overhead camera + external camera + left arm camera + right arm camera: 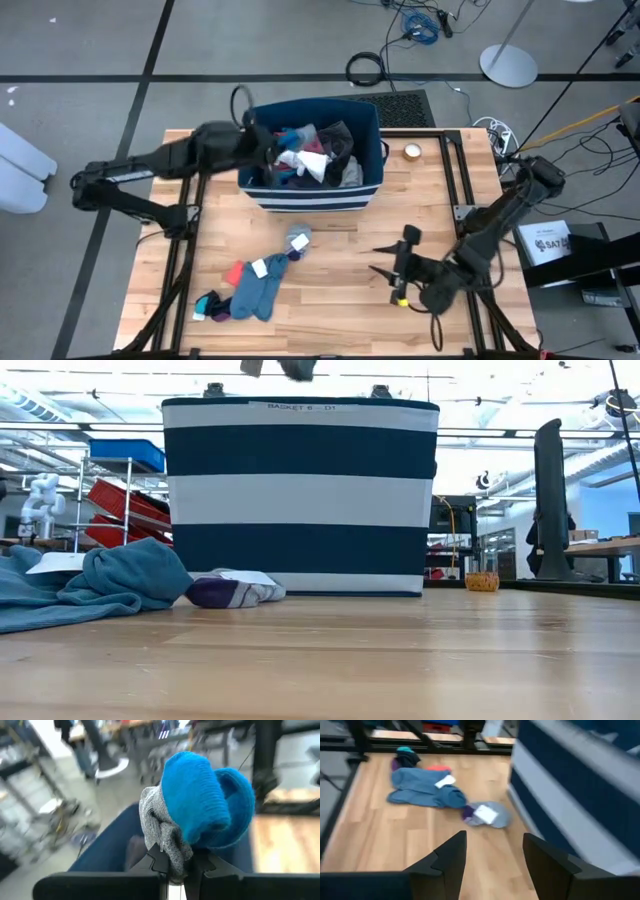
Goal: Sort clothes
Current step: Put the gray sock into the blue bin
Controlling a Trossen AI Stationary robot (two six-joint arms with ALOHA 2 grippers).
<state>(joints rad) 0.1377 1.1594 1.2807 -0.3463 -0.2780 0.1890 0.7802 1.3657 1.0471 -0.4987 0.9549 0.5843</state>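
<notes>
Two arms, one busy over the bin
Left gripper (172,870) pinches a blue-and-grey sock (200,815) above the striped bin (310,195), likely lifting it out; right gripper (492,852) hangs open and empty facing the sorted socks (427,787)

Two matte black jointed arms, black angular pincer fingers (451,862), yellow tag near right wrist.
</notes>
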